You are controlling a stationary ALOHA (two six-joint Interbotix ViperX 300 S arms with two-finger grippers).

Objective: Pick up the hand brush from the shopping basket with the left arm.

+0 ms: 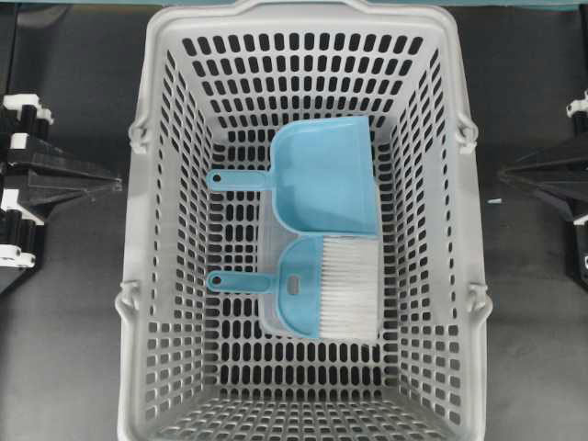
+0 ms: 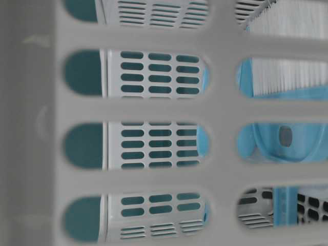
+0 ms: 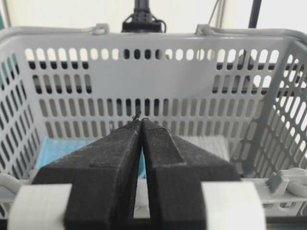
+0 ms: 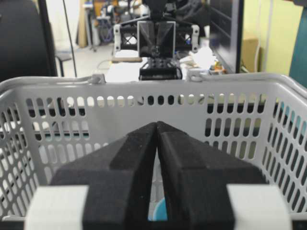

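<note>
Shopping basket (image 1: 147, 276) sits centred between the 2 arms, long axis running 12 to 6 o'clock in the overhead view. On its perforated floor, right of centre, lie 2 light-blue items: the dustpan (image 1: 326, 175) toward 12 o'clock and the hand brush (image 1: 308, 296) just beside it toward 6 o'clock, edges apparently touching. Both thin handles point to 9 o'clock, i.e. toward the left arm's side, which suits a left-arm pick; brush handle (image 1: 237, 281) lies flat with bare floor around it, white bristles (image 1: 347, 285) fanning toward 3 o'clock. Left gripper (image 3: 140, 120) is outside the basket, above the near rim, jaws pressed together and holding nothing; it looks level across the basket interior. Right gripper (image 4: 157, 125) mirrors this on the opposite side, also closed and empty, parked clear of the work. Judgement: task not yet started; both arms look to be at rest pose. Next move likely calls for parting the left jaws, clearing the basket wall, then descending on the handle. Risk: catching the dustpan edge, or fingertips snagging floor slots. Table-level view is blocked by the basket wall; brush head only glimpsed through slots.
</note>
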